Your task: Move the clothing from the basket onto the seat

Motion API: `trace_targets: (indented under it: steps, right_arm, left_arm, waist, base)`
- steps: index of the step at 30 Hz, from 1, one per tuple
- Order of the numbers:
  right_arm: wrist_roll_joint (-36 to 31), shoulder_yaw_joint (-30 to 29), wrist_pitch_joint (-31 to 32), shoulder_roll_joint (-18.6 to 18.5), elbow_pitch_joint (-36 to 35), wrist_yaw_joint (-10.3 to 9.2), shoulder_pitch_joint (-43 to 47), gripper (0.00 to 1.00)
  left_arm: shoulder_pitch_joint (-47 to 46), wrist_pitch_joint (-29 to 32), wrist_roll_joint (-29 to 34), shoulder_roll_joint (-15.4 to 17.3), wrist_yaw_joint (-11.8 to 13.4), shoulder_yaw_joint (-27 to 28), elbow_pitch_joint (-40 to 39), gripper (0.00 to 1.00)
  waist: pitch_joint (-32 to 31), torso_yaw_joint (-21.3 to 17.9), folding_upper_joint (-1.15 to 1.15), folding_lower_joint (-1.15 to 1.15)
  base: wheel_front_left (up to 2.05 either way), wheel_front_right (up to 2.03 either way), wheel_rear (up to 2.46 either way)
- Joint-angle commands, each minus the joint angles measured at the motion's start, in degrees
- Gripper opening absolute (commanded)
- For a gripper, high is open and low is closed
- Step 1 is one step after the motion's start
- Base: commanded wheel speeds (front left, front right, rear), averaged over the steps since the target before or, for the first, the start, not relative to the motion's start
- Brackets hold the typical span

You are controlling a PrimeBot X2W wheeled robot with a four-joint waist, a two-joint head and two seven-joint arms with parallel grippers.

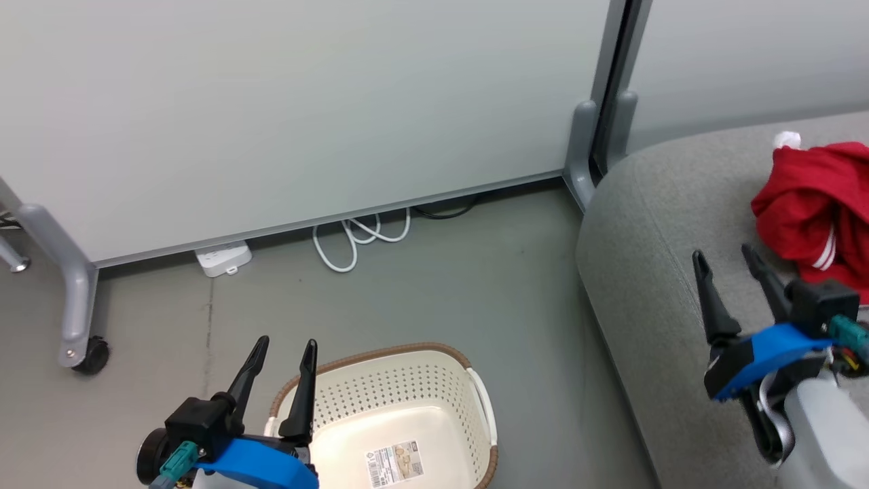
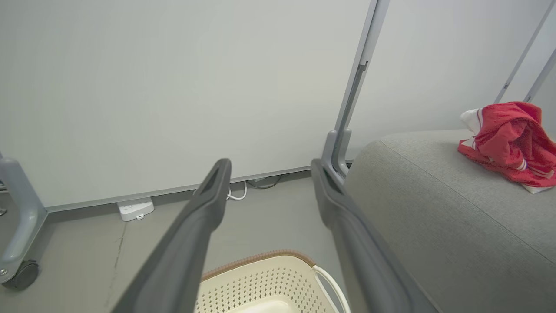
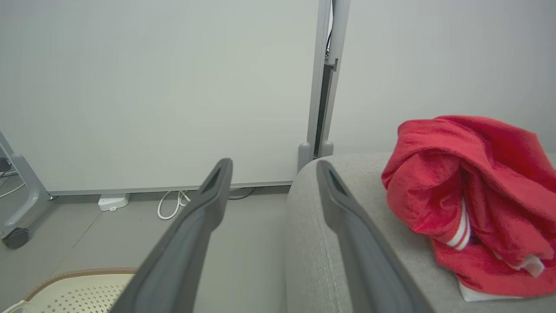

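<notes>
The red clothing [image 1: 815, 204] with white trim lies bunched on the grey seat [image 1: 652, 272] at the right; it also shows as a red heap [image 3: 473, 195] in the right wrist view and as a small pile [image 2: 512, 139] in the left wrist view. The cream basket [image 1: 380, 387] stands on the floor at the bottom centre, its label showing on the bare bottom. My left gripper [image 1: 285, 343] hovers open over the basket's left rim. My right gripper [image 1: 723, 255] is open above the seat, just left of the clothing, holding nothing.
Pale partition panels [image 1: 305, 109] on grey wheeled legs [image 1: 75, 299] stand behind. A white power strip [image 1: 223, 258] and a looped white cable [image 1: 360, 238] lie on the grey floor along the panel's base. Bare floor separates basket and seat.
</notes>
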Motion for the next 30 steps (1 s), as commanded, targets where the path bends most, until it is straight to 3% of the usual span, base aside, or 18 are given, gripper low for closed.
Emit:
trace_targets:
  steps: [1,8,14,30]
  right_arm:
    - [-1.7,-1.7,0.0,1.6,-2.1,-0.03,4.0,1.00]
    - [-8.1,-8.7,3.1,7.9,-12.8,-0.03,15.2,1.00]
    - [-11.1,-10.8,6.8,12.2,-20.3,-0.02,21.1,1.00]
    - [-13.2,-13.2,10.8,14.8,-27.6,-0.02,25.4,1.00]
  left_arm:
    - [1.2,-0.2,0.3,-0.1,-0.1,1.0,0.3,1.00]
    - [1.4,-0.2,0.9,-1.2,-0.5,4.3,1.4,1.00]
    - [1.8,-0.2,1.4,-1.5,-1.0,5.9,2.6,1.00]
    - [2.5,-0.2,2.5,-2.1,-1.7,8.0,4.0,1.00]
  waist:
    - [-2.7,2.9,0.00,0.02]
    - [-3.4,5.7,0.00,0.02]
    - [-3.6,6.3,0.00,0.02]
    - [-3.8,6.0,0.00,0.02]
  base:
    - [0.00,0.00,0.00]
    - [0.00,0.00,0.00]
    - [0.00,0.00,0.00]
    - [0.00,0.00,0.00]
